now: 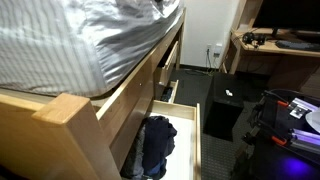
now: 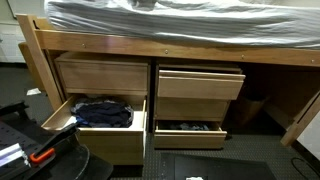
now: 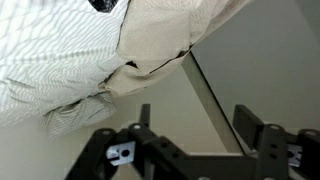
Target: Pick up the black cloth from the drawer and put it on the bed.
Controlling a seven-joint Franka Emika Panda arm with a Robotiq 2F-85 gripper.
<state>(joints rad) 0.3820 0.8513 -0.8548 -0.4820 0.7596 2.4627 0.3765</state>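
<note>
Below the bed (image 1: 70, 45), the open drawer (image 1: 197, 135) is being cut off by the lower edge in an exterior view, and its side toward the bed is being hidden by a wooden post (image 1: 72, 132). The contents of the lower drawer (image 2: 187, 127) under the bed are being shown too dark to identify. In the wrist view, the gripper (image 3: 192, 112) is being cropped at the bottom, and a dark object (image 3: 101, 5) on the bed at the top.

Both exterior views are dim and low in resolution. The bedding (image 1: 70, 40) takes the strongest light and looks slightly washed out. The open drawer's interior is fairly well lit. In the wrist view the gripper (image 3: 192, 115) is dark and soft-edged.
</note>
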